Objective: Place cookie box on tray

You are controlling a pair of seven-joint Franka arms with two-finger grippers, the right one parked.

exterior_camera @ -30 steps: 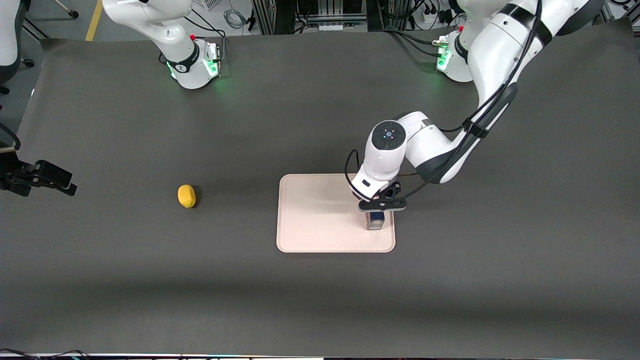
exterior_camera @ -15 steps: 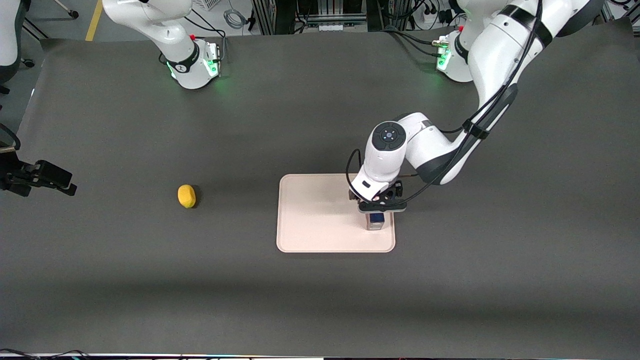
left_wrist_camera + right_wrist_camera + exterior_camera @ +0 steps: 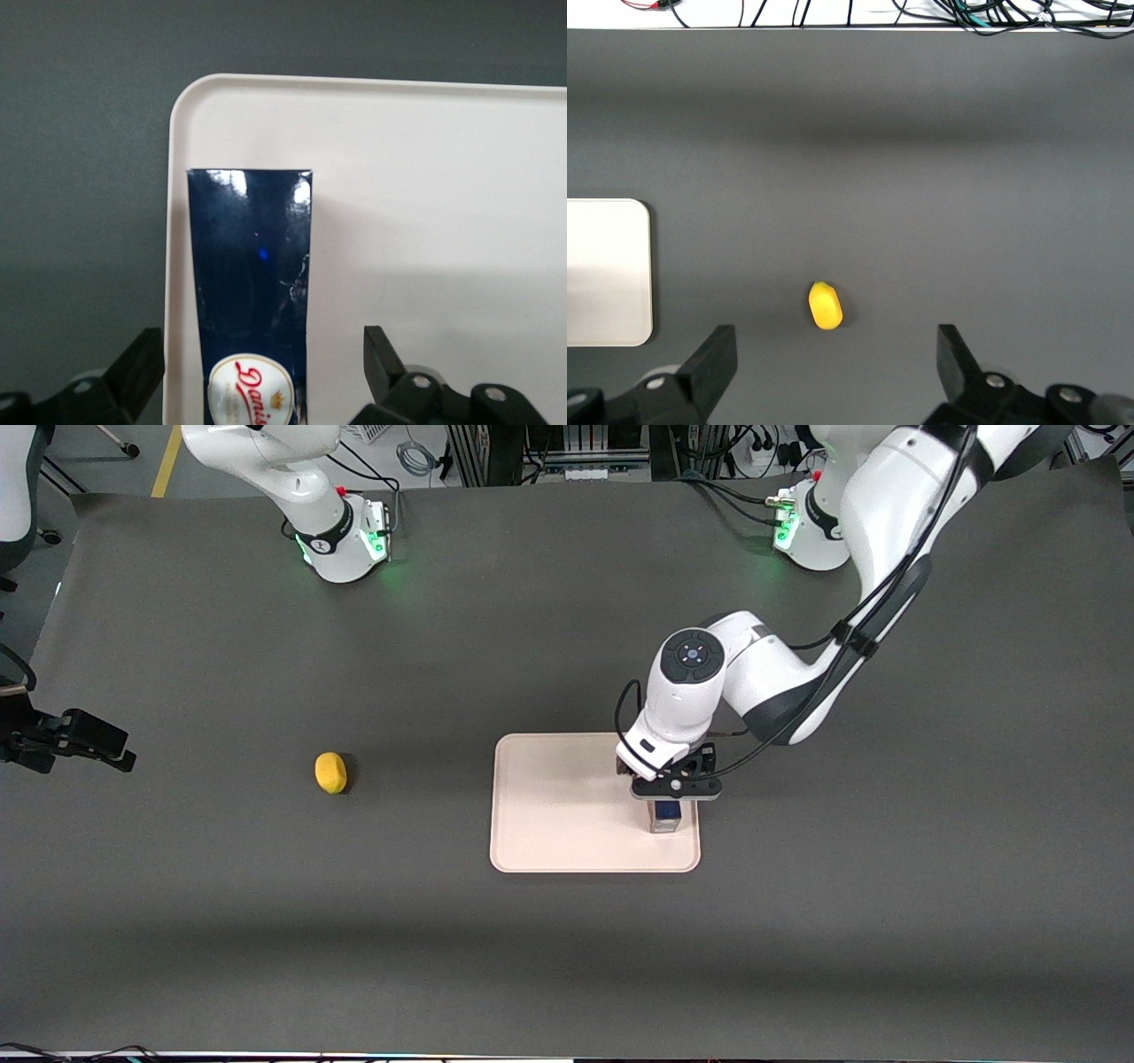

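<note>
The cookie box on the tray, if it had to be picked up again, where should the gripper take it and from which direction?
Probably from straight above, closing across the narrow width of the cookie box. It lies flat by a corner of the tray, long sides exposed. The open gripper already hangs over it, a finger on either side.

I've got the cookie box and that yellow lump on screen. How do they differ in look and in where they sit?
The cookie box is a narrow dark navy carton with flat faces and a round white-and-red logo; the yellow lump is plain, rounded and unmarked. The cookie box rests on the tray, near its corner; the yellow lump lies on the bare mat toward the parked arm's end. The gripper hangs over the cookie box, jaws open, nowhere near the yellow lump. Both are small.
</note>
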